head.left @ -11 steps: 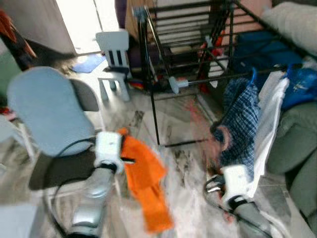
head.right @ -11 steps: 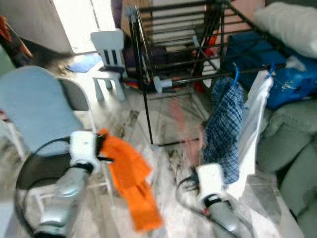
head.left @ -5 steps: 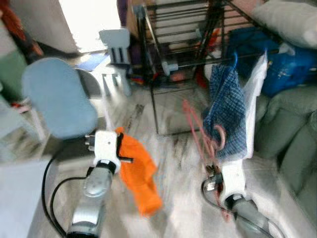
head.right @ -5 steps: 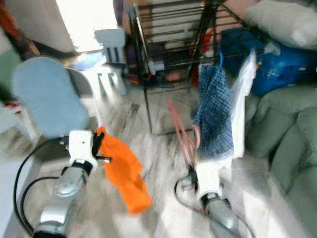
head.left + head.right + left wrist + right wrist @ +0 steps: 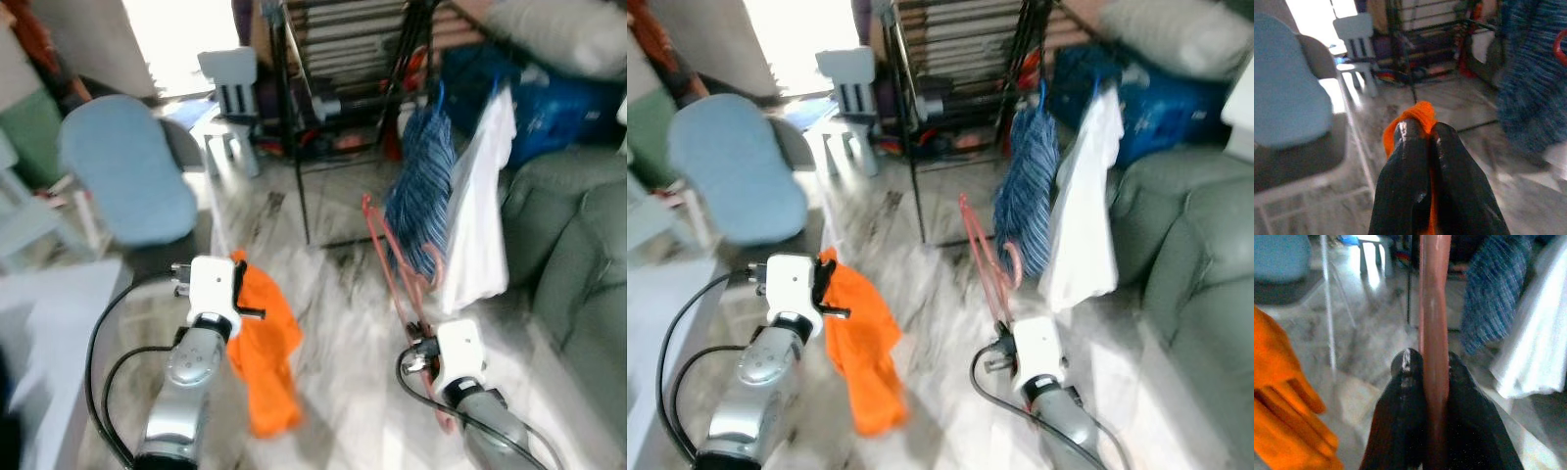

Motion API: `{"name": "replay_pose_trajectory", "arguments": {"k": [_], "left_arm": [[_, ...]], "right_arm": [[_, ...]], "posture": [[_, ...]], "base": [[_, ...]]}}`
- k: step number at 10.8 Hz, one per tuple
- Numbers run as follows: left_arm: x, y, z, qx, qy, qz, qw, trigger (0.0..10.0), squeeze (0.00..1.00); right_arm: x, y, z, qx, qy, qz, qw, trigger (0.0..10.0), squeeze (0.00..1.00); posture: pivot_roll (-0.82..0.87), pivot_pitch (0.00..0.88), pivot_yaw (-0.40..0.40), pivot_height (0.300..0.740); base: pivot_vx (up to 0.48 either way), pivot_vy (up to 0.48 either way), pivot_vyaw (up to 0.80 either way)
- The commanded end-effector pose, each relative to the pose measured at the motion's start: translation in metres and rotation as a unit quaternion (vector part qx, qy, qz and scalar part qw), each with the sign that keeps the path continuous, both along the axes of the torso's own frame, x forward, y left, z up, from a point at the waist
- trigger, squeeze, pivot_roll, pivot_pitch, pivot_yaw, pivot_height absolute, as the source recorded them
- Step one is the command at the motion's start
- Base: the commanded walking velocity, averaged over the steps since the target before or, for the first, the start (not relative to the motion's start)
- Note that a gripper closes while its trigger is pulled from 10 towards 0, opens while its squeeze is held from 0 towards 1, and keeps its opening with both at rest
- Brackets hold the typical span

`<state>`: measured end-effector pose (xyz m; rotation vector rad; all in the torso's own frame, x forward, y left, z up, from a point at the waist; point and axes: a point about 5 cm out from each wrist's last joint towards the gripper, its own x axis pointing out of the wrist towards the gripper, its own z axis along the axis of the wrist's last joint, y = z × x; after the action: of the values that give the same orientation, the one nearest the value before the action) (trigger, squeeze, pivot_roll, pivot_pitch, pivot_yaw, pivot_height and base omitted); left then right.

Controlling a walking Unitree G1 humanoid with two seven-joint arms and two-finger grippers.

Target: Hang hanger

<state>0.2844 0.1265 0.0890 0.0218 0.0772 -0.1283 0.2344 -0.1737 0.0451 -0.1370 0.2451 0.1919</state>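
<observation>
My right gripper is shut on a pink plastic hanger, which stands up from it with its hook near the hanging clothes. My left gripper is shut on an orange cloth that hangs down toward the floor. Ahead stands a black drying rack. From its rail hang a blue checked shirt and a white garment, just beyond the hanger.
A chair with a light blue back stands at the left. A small white child's chair is behind it. A grey-green sofa with a blue bag fills the right. The floor is pale marble tile.
The camera has shifted, so the rack and hanging clothes sit a little higher and farther away. Both grippers keep their hold; the hanger now points up nearer the blue shirt.
</observation>
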Motion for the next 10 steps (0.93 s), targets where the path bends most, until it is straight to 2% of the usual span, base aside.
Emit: {"name": "replay_pose_trajectory", "arguments": {"k": [1, 4, 6, 7, 8, 9, 10], "left_arm": [[0.002, 0.001, 0.006, 0.007, -0.016, 0.001, 1.0, 10.0, 0.0], [-0.008, 0.001, 0.003, 0.001, -0.021, 0.026, 0.999, 10.0, 0.0], [-0.023, 0.011, -0.002, -0.004, -0.015, 0.074, 0.997, 10.0, 0.0], [-0.029, 0.016, -0.004, 0.003, -0.014, 0.088, 0.996, 10.0, 0.0], [-0.031, 0.021, -0.004, 0.014, -0.017, 0.094, 0.995, 10.0, 0.0], [-0.026, 0.022, -0.001, 0.028, -0.02, 0.091, 0.995, 10.0, 0.0], [-0.022, 0.022, 0.004, 0.028, -0.026, 0.089, 0.995, 10.0, 0.0]], "right_arm": [[0.003, 0.001, 0.003, 0.003, -0.007, 0.002, 1.0, 0.0, 0.0], [0.008, 0.004, 0.006, -0.004, 0.0, 0.04, 0.999, 0.0, 0.0], [0.014, 0.015, 0.005, -0.005, 0.01, 0.092, 0.996, 0.0, 0.0], [0.018, 0.022, 0.004, -0.003, 0.013, 0.109, 0.994, 0.0, 0.0], [0.026, 0.033, 0.004, 0.002, 0.012, 0.132, 0.991, 0.0, 0.0], [0.039, 0.039, 0.009, 0.004, 0.003, 0.138, 0.99, 0.0, 0.0], [0.047, 0.039, 0.015, 0.007, -0.008, 0.13, 0.991, 0.0, 0.0]], "posture": [[-0.15, 0.0, 0.075, 0.74], [-0.11, 0.0, -0.011, 0.74], [-0.02, 0.0, -0.103, 0.74], [0.01, 0.0, -0.122, 0.74], [0.05, 0.0, -0.142, 0.74], [0.07, 0.0, -0.137, 0.74], [0.06, 0.0, -0.121, 0.74]], "base": [[-0.285, 0.0, 0.0], [-0.19, 0.0, 0.0], [0.0, 0.0, 0.0], [0.0, 0.0, 0.0], [0.0, 0.0, 0.0], [0.0, 0.0, 0.0], [0.0, 0.0, 0.0]]}}
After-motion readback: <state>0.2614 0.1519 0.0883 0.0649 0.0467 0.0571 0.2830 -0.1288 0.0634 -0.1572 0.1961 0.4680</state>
